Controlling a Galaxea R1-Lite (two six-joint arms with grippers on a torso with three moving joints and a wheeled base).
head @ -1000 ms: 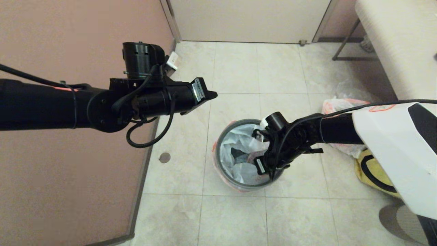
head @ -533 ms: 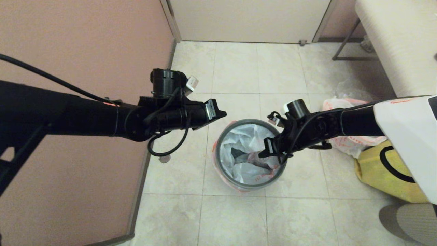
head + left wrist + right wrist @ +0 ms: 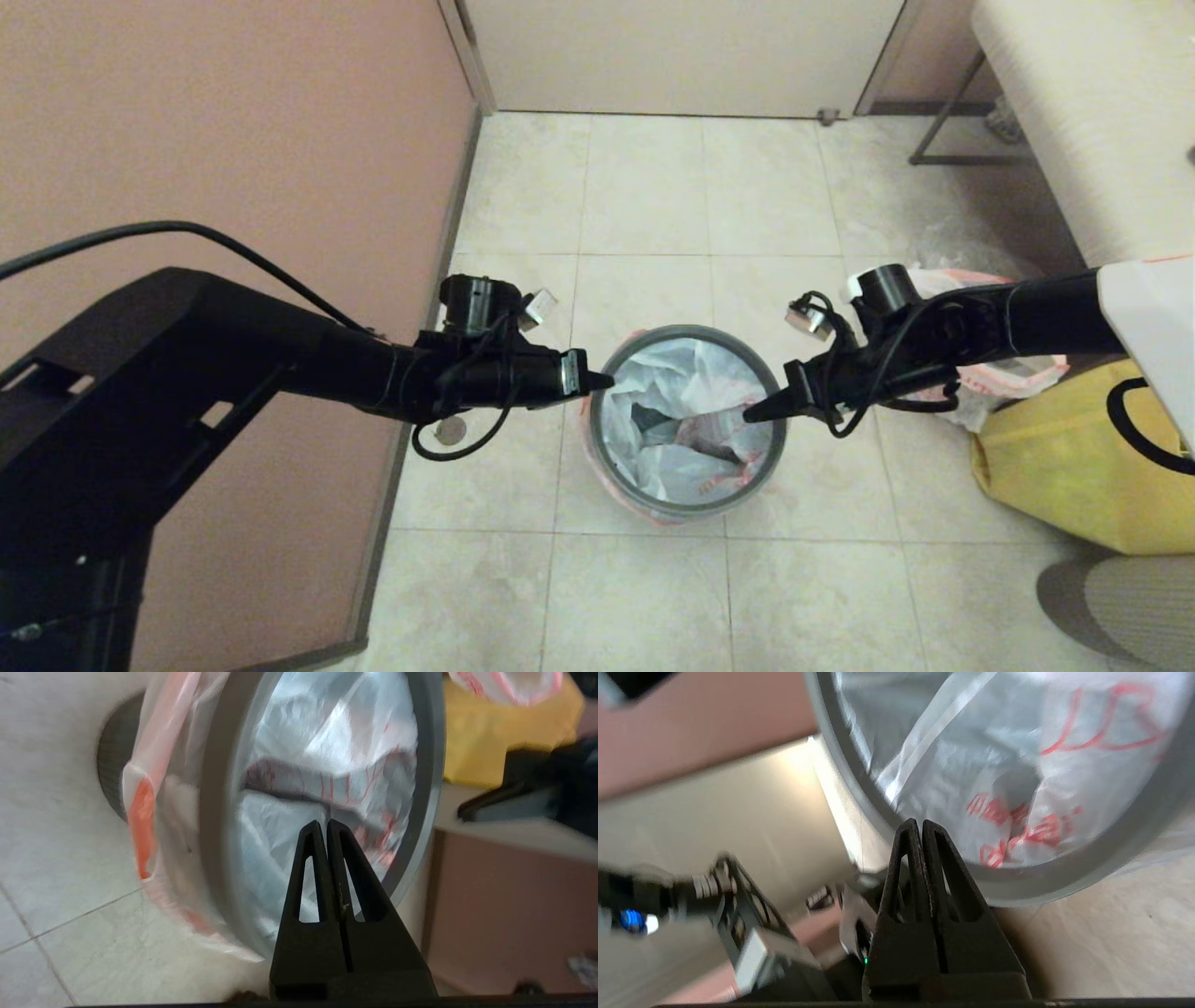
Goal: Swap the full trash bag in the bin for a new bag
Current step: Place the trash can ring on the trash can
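Left gripper [image 3: 602, 380]: fingers pressed flat together, holding nothing, tip angled down and pointing across at the bin [image 3: 686, 504]. It sits at the bin's wall-side edge, just outside the grey hoop [image 3: 597, 387].

Right gripper [image 3: 750, 414]: also pinched closed and empty, tip pointing the opposite way. It sits at the bin's other side, the one nearer the yellow bag [image 3: 1074, 467], and reaches just over the hoop.

The bin stands on the floor tiles between the two tips, which face each other across its mouth; the line between them runs nearly through its middle. Neither arm is clearly nearer.

New bag [image 3: 672, 411] lines the bin: white film, red print, mouth folded out under the hoop, a fringe showing below it. Inside looks slack.

Full trash bag [image 3: 1008, 378] lies beyond the bin on the yellow-bag side, behind the right arm, partly hidden.

Judgement: lining looks done; any remaining work is at the hoop, with a tip at each end of one diameter.
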